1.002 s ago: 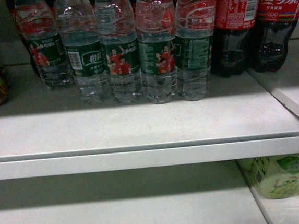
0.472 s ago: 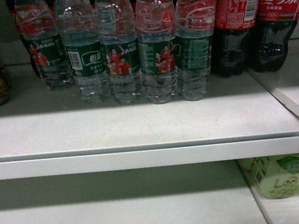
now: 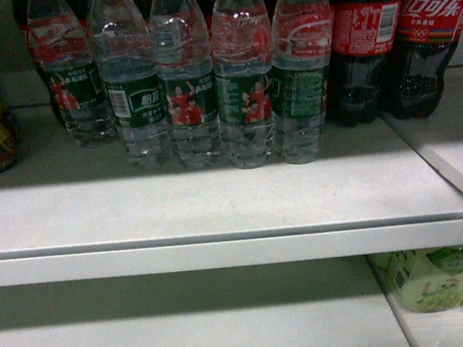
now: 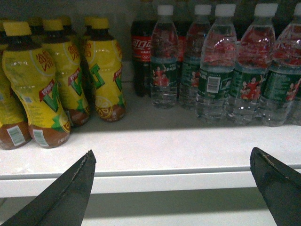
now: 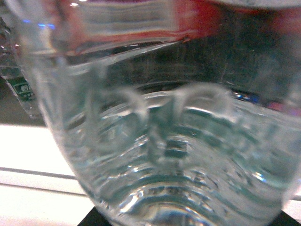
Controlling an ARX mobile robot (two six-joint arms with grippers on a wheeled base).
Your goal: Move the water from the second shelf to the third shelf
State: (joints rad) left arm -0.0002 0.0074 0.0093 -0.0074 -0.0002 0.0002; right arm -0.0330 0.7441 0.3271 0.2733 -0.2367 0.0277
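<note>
Left jaws: You are looking at the left gripper with its two dark fingers standing wide apart and nothing between them. It is hovering in front of the shelf edge.
Right jaws: You cannot tell how they stand. The right wrist view is filling up with the ribbed base of one clear water bottle, pressed very close to the lens, and only dark slivers are showing at the bottom corners.
Water row: Five water bottles are standing upright, side by side, at the back of the shelf in the head view.
Neighbours: Cola bottles are standing just right of the row and yellow drink bottles well to its left.
Lower shelf: The lower shelf is showing beneath, with pale green bottles at its right end.
Step in hand: You are probably securing or carrying one bottle on the right side; no arm is showing in the head view.
Next move: Confirm the right grip first, then keep the bottle upright while clearing the shelf lip towards the target shelf.
</note>
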